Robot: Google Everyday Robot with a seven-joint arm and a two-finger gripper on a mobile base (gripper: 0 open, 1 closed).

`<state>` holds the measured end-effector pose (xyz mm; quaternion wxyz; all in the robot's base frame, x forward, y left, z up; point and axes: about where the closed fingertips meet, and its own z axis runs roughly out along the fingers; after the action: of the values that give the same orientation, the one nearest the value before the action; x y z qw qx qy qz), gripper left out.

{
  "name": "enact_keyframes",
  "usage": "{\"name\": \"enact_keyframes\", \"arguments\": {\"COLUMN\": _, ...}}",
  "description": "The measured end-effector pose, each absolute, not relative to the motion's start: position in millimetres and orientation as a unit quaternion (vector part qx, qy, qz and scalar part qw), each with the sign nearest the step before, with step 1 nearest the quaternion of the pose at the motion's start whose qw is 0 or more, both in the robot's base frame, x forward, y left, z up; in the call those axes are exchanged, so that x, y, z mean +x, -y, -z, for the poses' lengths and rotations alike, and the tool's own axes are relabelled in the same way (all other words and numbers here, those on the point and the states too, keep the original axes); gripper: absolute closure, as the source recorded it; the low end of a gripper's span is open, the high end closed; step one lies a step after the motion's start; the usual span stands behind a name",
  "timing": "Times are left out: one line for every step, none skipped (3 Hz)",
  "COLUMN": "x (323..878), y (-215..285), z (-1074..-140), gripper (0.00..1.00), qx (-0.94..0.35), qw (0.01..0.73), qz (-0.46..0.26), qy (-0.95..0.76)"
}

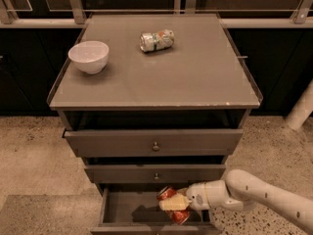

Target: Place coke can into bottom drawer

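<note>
The coke can (pixel 169 195), red with silver ends, is held tilted over the open bottom drawer (pixel 126 208), above its right half. My gripper (pixel 174 204) is shut on the can and reaches in from the right on a white arm (pixel 254 195). The drawer is pulled out below the two knobbed drawers, and its grey floor shows to the left of the can. The can's lower end is close to the drawer's front right area; I cannot tell whether it touches the floor.
A white bowl (pixel 89 56) stands at the left of the cabinet top (pixel 195 77). A green-and-white can (pixel 157 40) lies on its side at the back middle. The top drawer (pixel 154 142) is slightly pulled out. Speckled floor surrounds the cabinet.
</note>
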<state>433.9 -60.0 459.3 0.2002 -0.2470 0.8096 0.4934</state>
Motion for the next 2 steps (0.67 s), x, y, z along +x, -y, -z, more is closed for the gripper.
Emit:
{"name": "enact_keyframes", "arguments": {"x": 434, "y": 60, "z": -459, "gripper": 1.0, "qx": -0.247, "qw": 0.2, "qz": -0.493, "qy": -0.81}}
{"name": "enact_keyframes", "arguments": {"x": 434, "y": 59, "z": -434, "gripper": 1.0, "qx": -0.211, "qw": 0.192, "qz": -0.495, "qy": -0.82}}
